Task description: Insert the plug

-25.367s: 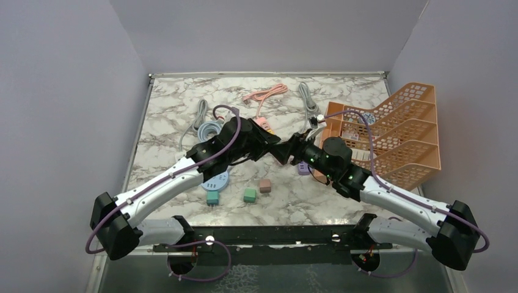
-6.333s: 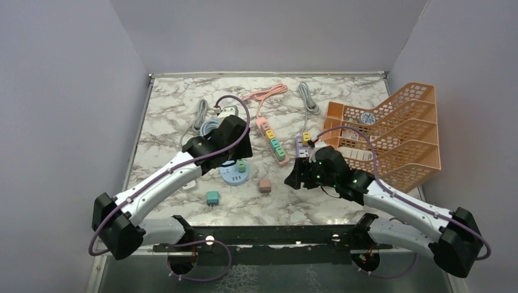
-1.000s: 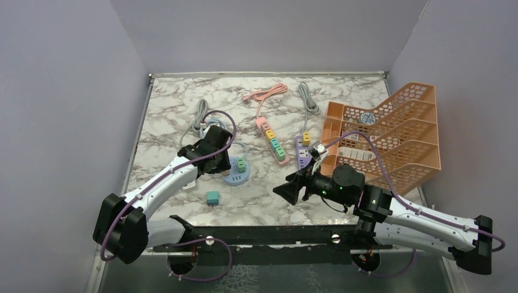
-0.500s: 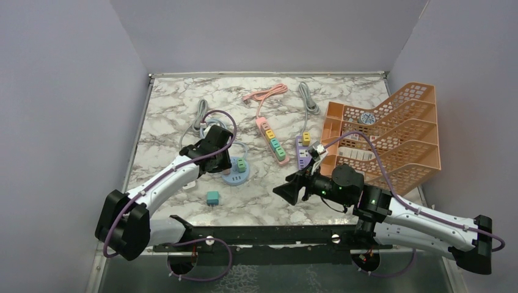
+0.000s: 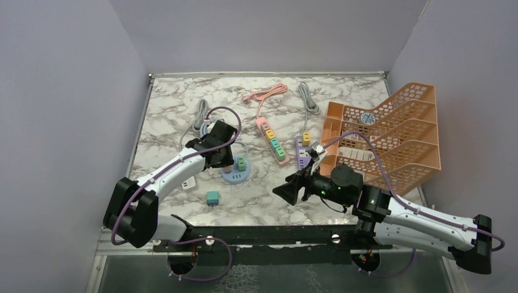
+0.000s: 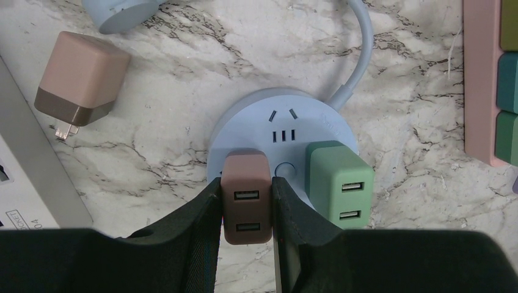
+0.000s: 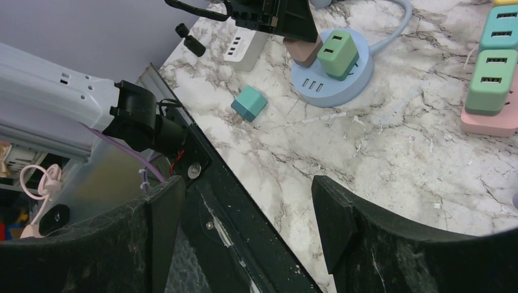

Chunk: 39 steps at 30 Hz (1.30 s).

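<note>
I am clamping my left gripper (image 6: 246, 210) on the brown plug (image 6: 245, 183), standing in the round blue hub (image 6: 281, 110) beside the green plug (image 6: 339, 183); seemingly seated, only release remaining; my right gripper (image 7: 247, 204) is hanging open, empty.

Lit brightly and evenly from above. Threw only soft, faint shadows on the table (image 5: 177, 104). Rendered the left wrist view sharp, left fingers (image 6: 196, 223) near-black. Bowed the right fingers (image 7: 333, 223) outward at the frame's bottom; darkened below the table's near edge.
</note>
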Each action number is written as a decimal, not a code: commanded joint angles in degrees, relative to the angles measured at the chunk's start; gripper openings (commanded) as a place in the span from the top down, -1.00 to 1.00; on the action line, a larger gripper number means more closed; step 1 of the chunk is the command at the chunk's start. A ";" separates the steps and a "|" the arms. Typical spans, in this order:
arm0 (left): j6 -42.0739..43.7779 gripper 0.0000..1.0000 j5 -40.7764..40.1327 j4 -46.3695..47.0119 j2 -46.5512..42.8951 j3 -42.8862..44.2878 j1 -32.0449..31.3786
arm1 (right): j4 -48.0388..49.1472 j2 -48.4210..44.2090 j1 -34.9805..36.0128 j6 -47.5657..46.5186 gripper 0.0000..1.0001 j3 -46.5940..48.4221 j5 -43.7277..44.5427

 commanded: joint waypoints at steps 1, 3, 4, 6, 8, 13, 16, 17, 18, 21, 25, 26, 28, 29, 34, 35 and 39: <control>-0.26 1.00 -0.70 -2.72 4.71 -3.52 0.21 | 0.52 0.23 0.36 0.70 -0.52 -0.79 1.00; -0.54 1.00 -0.98 -2.47 5.40 -4.31 0.10 | 0.63 0.30 0.30 0.80 -0.52 -0.87 1.13; -0.66 1.00 -1.35 -2.48 5.71 -4.66 0.01 | 0.74 0.32 0.32 0.81 -0.52 -0.92 1.12; -0.96 1.00 -2.02 -2.43 6.41 -5.30 -0.31 | 0.83 0.61 0.36 0.81 -0.52 -1.02 1.22; -1.47 1.00 -2.60 -2.29 7.01 -6.00 -0.81 | 0.92 0.93 0.34 0.77 -0.52 -0.99 1.23; -4.91 1.00 -4.56 -1.38 7.79 -8.55 -4.41 | 1.14 1.63 0.36 0.89 -0.52 -0.85 1.30; -7.17 1.00 -5.18 -0.24 8.36 -10.12 -6.55 | 1.12 1.68 0.29 0.98 -0.52 -0.90 1.36; -7.76 1.00 -5.27 0.03 8.55 -10.67 -6.89 | 1.12 1.64 0.36 0.99 -0.52 -0.88 1.35; -8.26 1.00 -5.28 0.36 8.61 -11.22 -7.21 | 1.05 1.59 0.37 0.99 -0.52 -0.86 1.39; -10.11 1.00 -6.33 0.65 8.40 -12.46 -8.64 | 0.74 1.47 0.34 0.99 -0.52 -0.85 1.64; -13.42 1.00 -7.02 1.80 8.01 -15.20 -10.59 | 0.67 1.24 0.37 1.07 -0.52 -0.96 1.90; -13.83 1.00 -7.55 2.25 7.86 -15.68 -11.37 | 0.74 1.23 0.33 1.07 -0.51 -1.04 1.93; -14.84 1.00 -8.57 2.28 7.30 -15.90 -12.27 | 0.77 1.26 0.37 1.16 -0.52 -1.03 1.94; -15.60 1.00 -8.43 2.30 6.96 -15.99 -12.34 | 0.77 1.25 0.32 1.16 -0.51 -1.03 1.93; -16.27 1.00 -7.60 2.71 5.86 -16.02 -12.34 | 0.34 0.99 0.34 1.12 -0.51 -0.86 2.22; -15.98 1.00 -7.49 2.60 5.46 -15.66 -12.34 | 0.21 0.88 0.37 1.15 -0.51 -0.92 2.36; -14.61 1.00 -8.16 0.35 3.50 -12.67 -12.28 | -0.18 0.45 0.37 0.96 -0.51 -0.82 2.53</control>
